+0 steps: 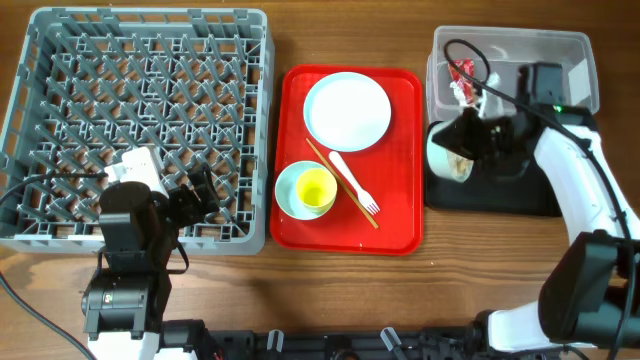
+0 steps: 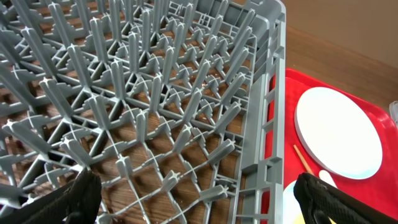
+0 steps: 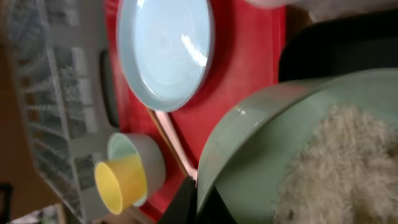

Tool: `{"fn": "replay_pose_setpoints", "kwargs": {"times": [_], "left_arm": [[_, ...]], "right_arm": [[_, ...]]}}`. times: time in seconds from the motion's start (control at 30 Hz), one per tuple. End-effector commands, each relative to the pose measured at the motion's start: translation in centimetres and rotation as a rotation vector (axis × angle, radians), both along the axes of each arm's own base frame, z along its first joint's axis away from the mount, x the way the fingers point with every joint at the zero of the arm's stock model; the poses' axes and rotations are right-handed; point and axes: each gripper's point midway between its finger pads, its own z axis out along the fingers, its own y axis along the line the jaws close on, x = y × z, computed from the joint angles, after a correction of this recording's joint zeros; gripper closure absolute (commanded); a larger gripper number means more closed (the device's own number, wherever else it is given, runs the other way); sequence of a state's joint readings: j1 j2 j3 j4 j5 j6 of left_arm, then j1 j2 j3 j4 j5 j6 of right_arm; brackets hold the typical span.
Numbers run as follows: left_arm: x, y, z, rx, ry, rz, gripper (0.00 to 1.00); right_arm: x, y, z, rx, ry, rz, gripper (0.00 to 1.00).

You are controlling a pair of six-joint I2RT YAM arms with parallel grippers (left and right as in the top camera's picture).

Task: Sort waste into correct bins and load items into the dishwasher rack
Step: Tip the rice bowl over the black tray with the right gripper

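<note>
The grey dishwasher rack [image 1: 150,15] stands at the left. My left gripper [image 1: 200,195] is open and empty over its front right corner; in the left wrist view the jaws [image 2: 199,202] straddle the pegs by the rack wall [image 2: 273,112]. My right gripper [image 1: 480,140] is shut on the rim of a mint bowl [image 1: 450,155], tilted over the black tray [image 1: 500,195]. In the right wrist view the jaws [image 3: 199,199] pinch the bowl [image 3: 261,143], which holds beige crumbs [image 3: 348,168]. The red-and-white wrapper [image 1: 462,80] lies in the clear tub [image 1: 510,33].
A red serving tray [image 1: 400,215] in the middle carries a white plate [image 1: 347,110], a second mint bowl [image 1: 290,190] with the yellow cup [image 1: 316,190] in it, a white fork [image 1: 355,185] and a wooden stick [image 1: 325,160]. A cable loops over the tub.
</note>
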State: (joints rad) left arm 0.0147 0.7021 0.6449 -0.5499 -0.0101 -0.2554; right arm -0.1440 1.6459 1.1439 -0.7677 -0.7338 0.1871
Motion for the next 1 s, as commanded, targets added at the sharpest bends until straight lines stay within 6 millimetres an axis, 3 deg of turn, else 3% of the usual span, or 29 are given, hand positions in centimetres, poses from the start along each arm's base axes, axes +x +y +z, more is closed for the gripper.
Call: {"fn": "replay_pose_setpoints", "kwargs": {"times": [0.0,0.17,0.3,0.53,0.77,0.87,0.97], "left_arm": [[0.2,0.3,1.0,0.017,-0.025,0.003,0.00],[0.2,0.3,1.0,0.017,-0.025,0.003,0.00],[0.2,0.3,1.0,0.017,-0.025,0.002,0.00],[0.2,0.3,1.0,0.017,-0.025,0.003,0.00],[0.2,0.3,1.0,0.017,-0.025,0.003,0.00],[0.2,0.3,1.0,0.017,-0.025,0.002,0.00],[0.2,0.3,1.0,0.017,-0.025,0.002,0.00]], "right_arm": [[-0.8,0.9,1.3,0.296,-0.065,0.042,0.96],[-0.3,-1.5,2.3,0.556,-0.087,-0.034,0.96],[0.7,-5.2,2.9,0.715,-0.077,-0.146,0.96],[1.4,-9.7,5.5,0.903,-0.068,-0.221,0.96],[2.0,-9.3,5.4,0.880,-0.064,-0.213,0.96],[3.0,-9.3,2.6,0.756,-0.003,-0.316,0.96],[3.0,-8.5,2.3,0.747,0.025,-0.315,0.96]]}}
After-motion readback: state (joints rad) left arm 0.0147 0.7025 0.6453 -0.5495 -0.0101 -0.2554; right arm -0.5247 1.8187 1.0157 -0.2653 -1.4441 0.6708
